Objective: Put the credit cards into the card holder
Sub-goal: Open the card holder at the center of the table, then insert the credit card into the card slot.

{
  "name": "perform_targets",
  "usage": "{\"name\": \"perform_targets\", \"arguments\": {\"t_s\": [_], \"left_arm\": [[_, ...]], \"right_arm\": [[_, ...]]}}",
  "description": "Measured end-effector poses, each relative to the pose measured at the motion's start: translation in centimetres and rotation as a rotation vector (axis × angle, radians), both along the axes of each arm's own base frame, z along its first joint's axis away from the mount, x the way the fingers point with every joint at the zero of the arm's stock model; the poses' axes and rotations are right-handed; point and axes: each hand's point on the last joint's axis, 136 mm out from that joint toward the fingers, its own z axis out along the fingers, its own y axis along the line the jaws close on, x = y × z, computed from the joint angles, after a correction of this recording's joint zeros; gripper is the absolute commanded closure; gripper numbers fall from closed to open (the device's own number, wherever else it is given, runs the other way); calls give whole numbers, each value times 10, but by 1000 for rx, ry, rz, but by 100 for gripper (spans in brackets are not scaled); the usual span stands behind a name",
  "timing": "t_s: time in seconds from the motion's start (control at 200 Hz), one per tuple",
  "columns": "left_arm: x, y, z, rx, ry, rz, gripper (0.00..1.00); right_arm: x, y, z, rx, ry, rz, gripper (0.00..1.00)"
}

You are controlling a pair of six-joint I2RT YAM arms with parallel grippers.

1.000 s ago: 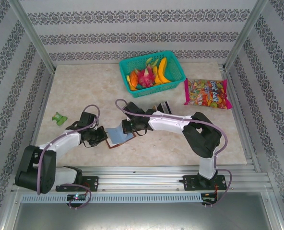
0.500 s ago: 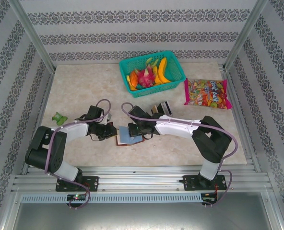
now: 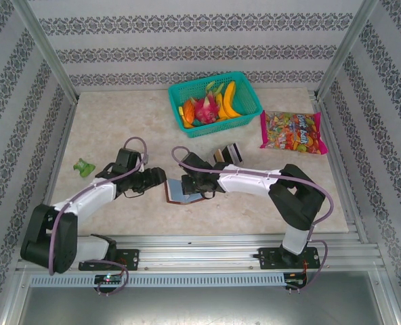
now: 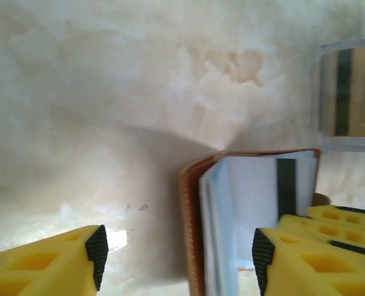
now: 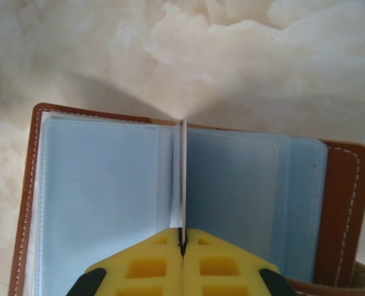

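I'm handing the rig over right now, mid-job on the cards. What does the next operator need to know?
Left gripper: jaws open, straddling the edge of the small brown leather-look folding card holder, not clamped.
Right gripper: jaws shut on a thin pale leaf standing at the holder's spine.
Cards: a yellowish-tan card with a dark stripe sits in the small clear plastic box beyond the holder.
Done: holder lies open on the table.
Left: the grey-blue sleeves look empty. A dark stripe on one leaf may be a card, unclear. Cards need moving from box to sleeves.
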Motion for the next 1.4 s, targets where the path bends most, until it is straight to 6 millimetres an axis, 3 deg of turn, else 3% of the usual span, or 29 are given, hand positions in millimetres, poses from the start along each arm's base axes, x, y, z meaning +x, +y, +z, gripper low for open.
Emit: {"name": "perform_targets", "arguments": {"t_s": [0.13,0.23,0.425,0.625,1.069,1.399], "left_arm": [[-6,-13,-1,-15,19,-24,27],[-12,-26,-12,-18,68,-56,31],[-17,-29,-31,4,137,-48,64],[-15,-20,-40,59,144,-20,82],[-13,-17,-55,121,158,-49,87],[-10,-19,-55,138,150,-52,84]], "right_arm": [[0,2,0,17,3,-9,100],[1,5,0,35,7,-14,100],[1,6,-1,56,14,-20,100],[3,4,-4,108,33,-46,100],[3,4,-3,352,85,-71,100],[2,6,-8,362,106,-87,100]]}}
